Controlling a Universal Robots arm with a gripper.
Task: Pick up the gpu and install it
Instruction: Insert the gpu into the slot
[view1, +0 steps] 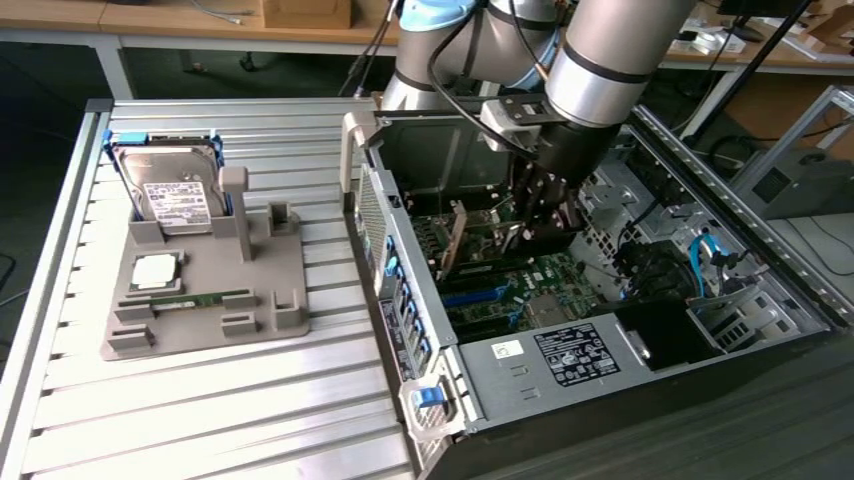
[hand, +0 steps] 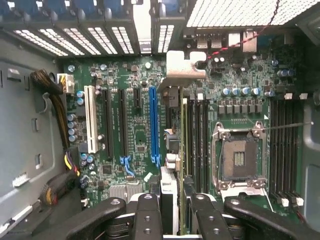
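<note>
The gpu (view1: 458, 240) stands on edge inside the open computer case (view1: 400, 300), just above the motherboard (view1: 507, 300). My gripper (view1: 545, 222) reaches down into the case and is shut on the card. In the wrist view the gpu (hand: 176, 150) runs edge-on away from my gripper (hand: 173, 216), pinched between the two black fingers (hand: 147, 215). Its pale metal bracket (hand: 184, 65) points at the case's rear slot openings. The card hangs close beside the long blue slot (hand: 154, 125). I cannot tell whether its lower edge touches the board.
On the slatted table at the exterior view's left lies a grey fixture tray (view1: 274, 318) with a silver hard drive (view1: 167, 190), a processor chip (view1: 154, 268) and a green memory stick (view1: 200, 298). Case walls, blue cables (view1: 707, 260) and the power supply (view1: 574, 352) stand clear of the gripper.
</note>
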